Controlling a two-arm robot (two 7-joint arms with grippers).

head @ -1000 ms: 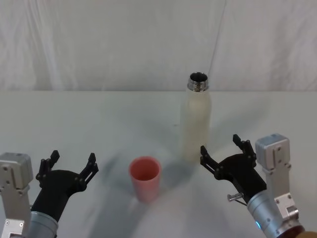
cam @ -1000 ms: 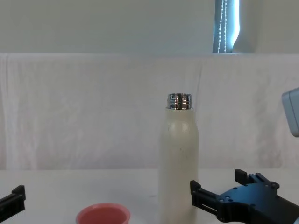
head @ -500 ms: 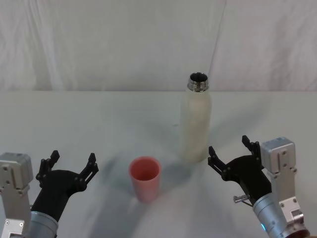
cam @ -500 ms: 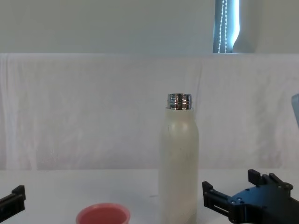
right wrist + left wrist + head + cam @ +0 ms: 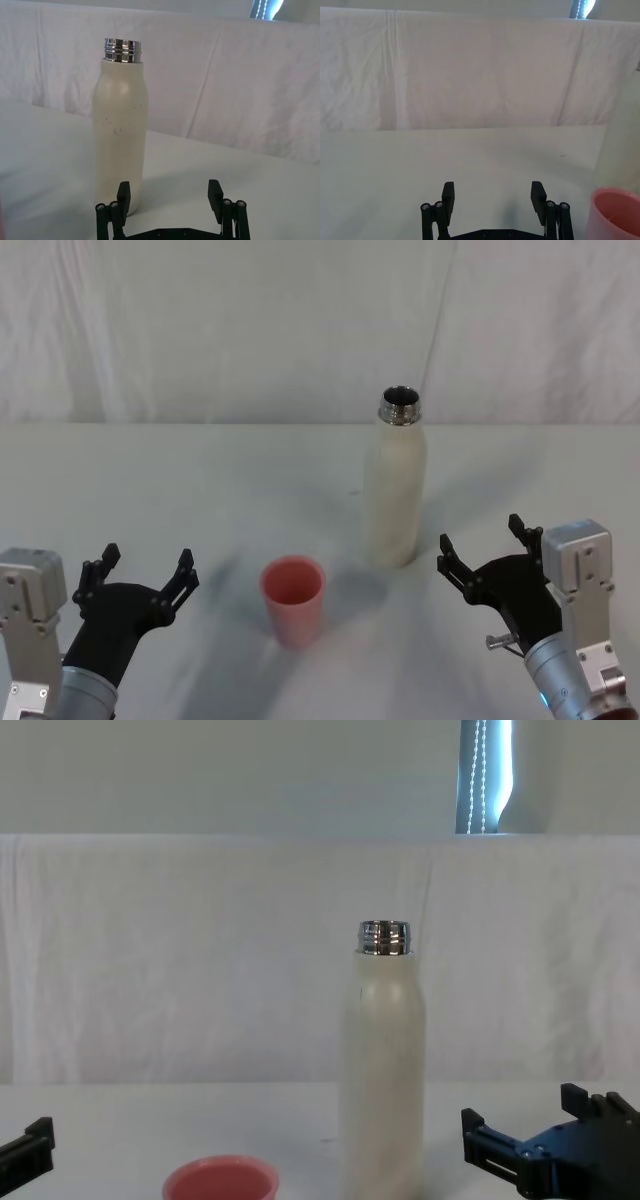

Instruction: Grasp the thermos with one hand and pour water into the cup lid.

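One thermos (image 5: 396, 485) stands upright on the white counter (image 5: 200, 480), and one cup lid (image 5: 293, 598) sits nearer the robot on its left side, apart from it. From the head, the thermos's open mouth shows; the right wrist view shows specks on its side. Two claws hover low: the left claw (image 5: 140, 568) spread, the right claw (image 5: 486, 543) spread beside the thermos, touching nothing.

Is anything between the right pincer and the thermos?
Nothing visible. The right pincer is open, to the right of the upright thermos with bare table between. The cup lid stands on the thermos's other side.
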